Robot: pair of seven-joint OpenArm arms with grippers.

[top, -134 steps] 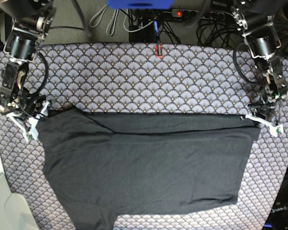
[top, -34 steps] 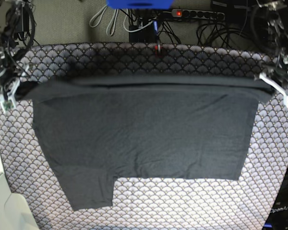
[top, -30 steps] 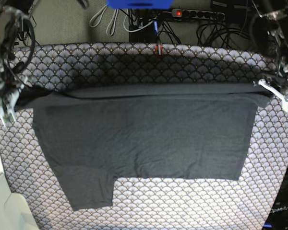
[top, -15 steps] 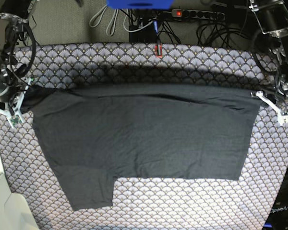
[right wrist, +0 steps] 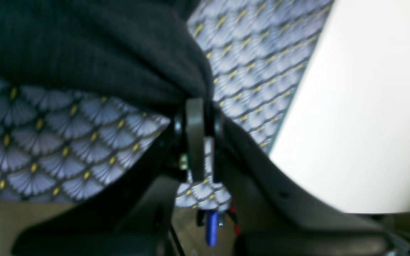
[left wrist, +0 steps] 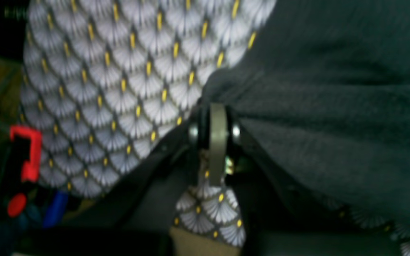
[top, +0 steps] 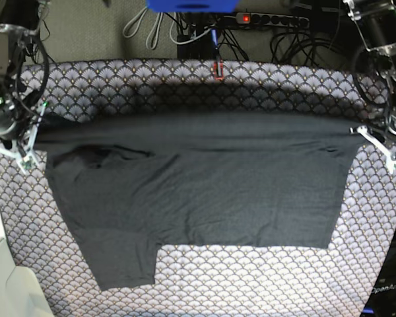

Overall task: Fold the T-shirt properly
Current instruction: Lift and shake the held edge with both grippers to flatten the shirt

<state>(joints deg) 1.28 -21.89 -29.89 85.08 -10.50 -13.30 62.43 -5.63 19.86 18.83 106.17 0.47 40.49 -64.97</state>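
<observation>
I have the dark charcoal knit T-shirt (top: 198, 191) spread on the grey scallop-print cloth (top: 251, 82) over the surface. My left pincer (top: 389, 148) and right pincer (top: 20, 145) each pinch a far corner. I judge the lengthwise fold is underway; next, carry that edge toward the near hem evenly.

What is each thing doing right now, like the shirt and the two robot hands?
T-shirt: spread out, far edge lifted and stretched between both grippers, one sleeve sticking out toward the near edge.
Left gripper: shut on the T-shirt's far corner.
Right gripper: shut on the T-shirt's other far corner.
Scallop-print cloth: lying flat under the T-shirt.
</observation>
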